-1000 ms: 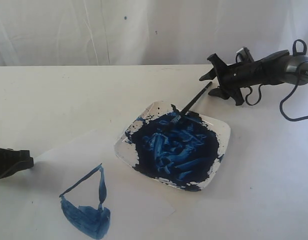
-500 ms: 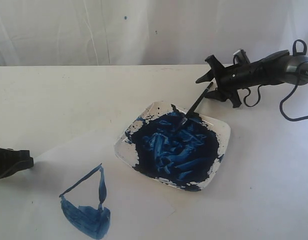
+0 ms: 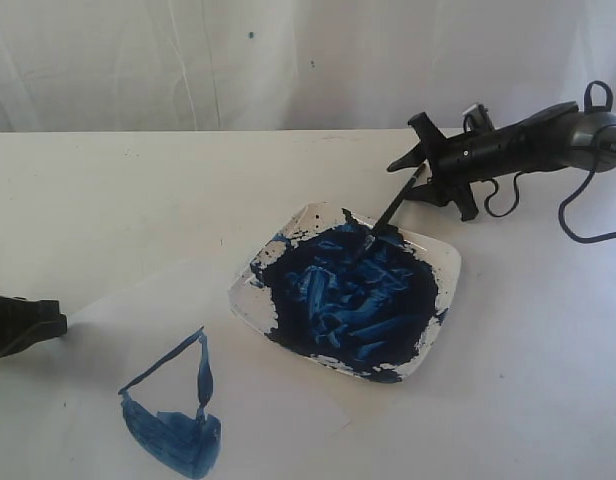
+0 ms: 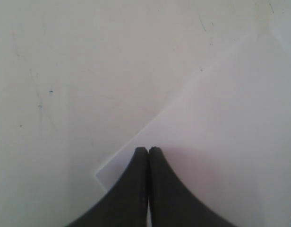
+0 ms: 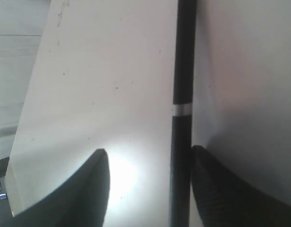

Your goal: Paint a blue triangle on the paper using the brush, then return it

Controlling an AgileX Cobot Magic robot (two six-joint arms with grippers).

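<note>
Exterior view, centre: white plate [image 3: 443, 262] thick with dark-blue paint [image 3: 353, 300], brush [image 3: 393, 205] bristles resting in it, handle between right gripper's [image 3: 400, 180] parted jaws. Lower left: blue triangle [image 3: 173, 415] on paper [image 3: 268, 400]. Left gripper [image 4: 148, 150] over paper's corner, jaws pressed together.

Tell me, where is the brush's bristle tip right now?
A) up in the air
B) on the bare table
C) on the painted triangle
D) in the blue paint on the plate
D: the brush leans with its tip in the dark paint on the plate.
</note>
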